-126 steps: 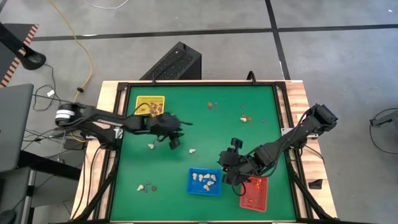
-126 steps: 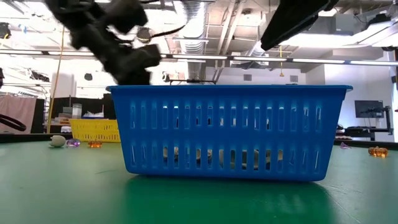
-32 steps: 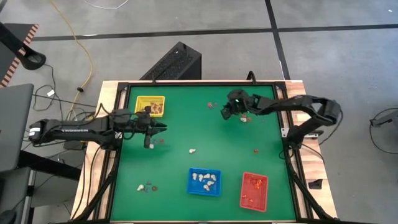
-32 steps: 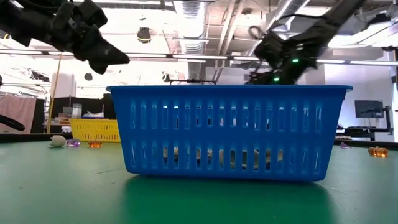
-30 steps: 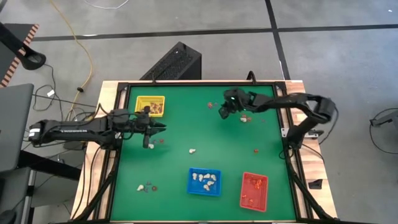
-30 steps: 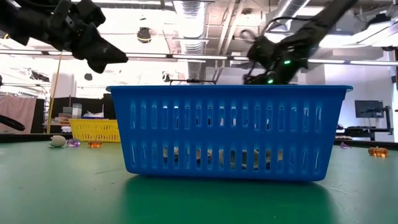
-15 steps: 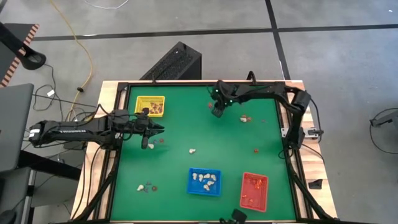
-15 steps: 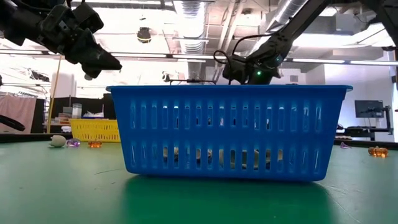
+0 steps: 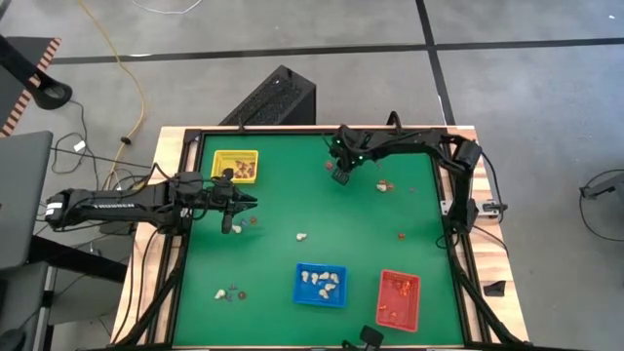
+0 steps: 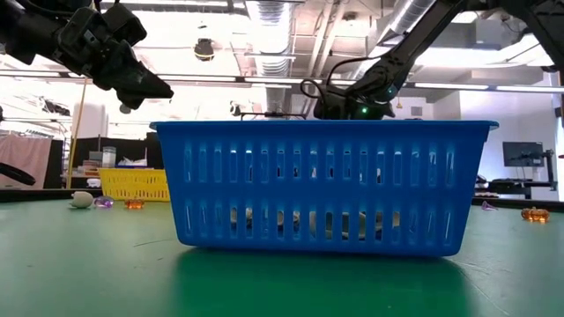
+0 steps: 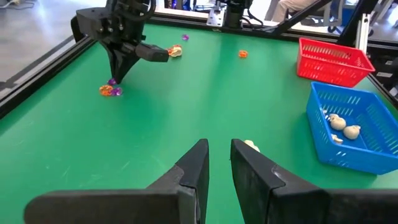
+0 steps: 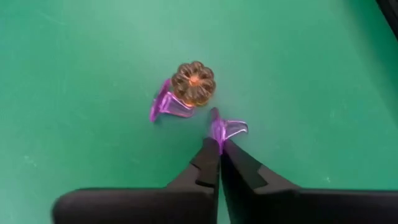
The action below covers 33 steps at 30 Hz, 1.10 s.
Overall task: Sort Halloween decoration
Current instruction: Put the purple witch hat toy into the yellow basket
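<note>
right gripper (image 12: 219, 144) is down at the far edge of the table (image 9: 322, 214), about mid-width, fingers pinched together on a small purple trinket (image 12: 225, 129) – the piece lies on the green mat right at the fingertips. just beside it, an orange pumpkin (image 12: 193, 81) sits against a second purple piece (image 12: 166, 107).

left gripper (image 11: 217, 163) hangs over the left half of the table near the yellow tray (image 9: 236, 165), fingers narrow with a thin gap, nothing between them. a cream trinket (image 9: 301, 236) lies mid-table just ahead of it.

blue tray (image 9: 321, 284) by the near edge holds cream pieces; red tray (image 9: 399, 297) to its right holds orange ones; yellow tray at the far left corner has dark pieces. loose trinkets – a few by the near left corner (image 9: 229, 292), one toward the right edge (image 9: 401, 235), a couple near the far edge right of the right gripper (image 9: 384, 184).
</note>
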### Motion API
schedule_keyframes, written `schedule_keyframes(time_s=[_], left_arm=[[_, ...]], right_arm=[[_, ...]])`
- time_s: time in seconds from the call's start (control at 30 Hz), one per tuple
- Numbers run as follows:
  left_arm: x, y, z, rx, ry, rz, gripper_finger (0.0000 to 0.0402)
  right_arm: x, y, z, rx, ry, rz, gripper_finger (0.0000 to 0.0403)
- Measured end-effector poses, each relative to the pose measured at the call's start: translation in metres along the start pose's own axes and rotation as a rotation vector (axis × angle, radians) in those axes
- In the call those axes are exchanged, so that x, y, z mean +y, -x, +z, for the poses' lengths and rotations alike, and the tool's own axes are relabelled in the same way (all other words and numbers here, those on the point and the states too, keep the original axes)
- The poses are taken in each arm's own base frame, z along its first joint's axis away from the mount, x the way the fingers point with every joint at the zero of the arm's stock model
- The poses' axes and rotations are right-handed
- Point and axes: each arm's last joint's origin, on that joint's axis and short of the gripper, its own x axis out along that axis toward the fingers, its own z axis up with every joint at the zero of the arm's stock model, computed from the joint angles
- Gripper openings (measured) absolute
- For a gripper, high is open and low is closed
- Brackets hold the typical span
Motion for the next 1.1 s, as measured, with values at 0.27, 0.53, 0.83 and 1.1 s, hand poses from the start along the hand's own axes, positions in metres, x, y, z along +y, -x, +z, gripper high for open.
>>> schedule_keyframes(time_s=[0.27,0.53,0.83,1.1], left_arm=[[0.0,0.0,-0.001,0.007,-0.01,0.0,0.0055],[0.002,0.0,-0.006,0.059,-0.025,0.059,0.0055],[0.002,0.0,-0.007,0.065,-0.024,0.073,0.0055],[0.002,0.0,-0.006,0.063,-0.011,0.074,0.0055]], right_arm=[[0.008,0.001,0.001,-0.005,0.026,0.01,0.0018],[0.043,0.02,0.025,-0.086,0.089,0.042,0.0018],[0.093,0.061,0.074,-0.259,0.187,0.046,0.0018],[0.128,0.085,0.101,-0.529,0.235,0.1,0.0018]])
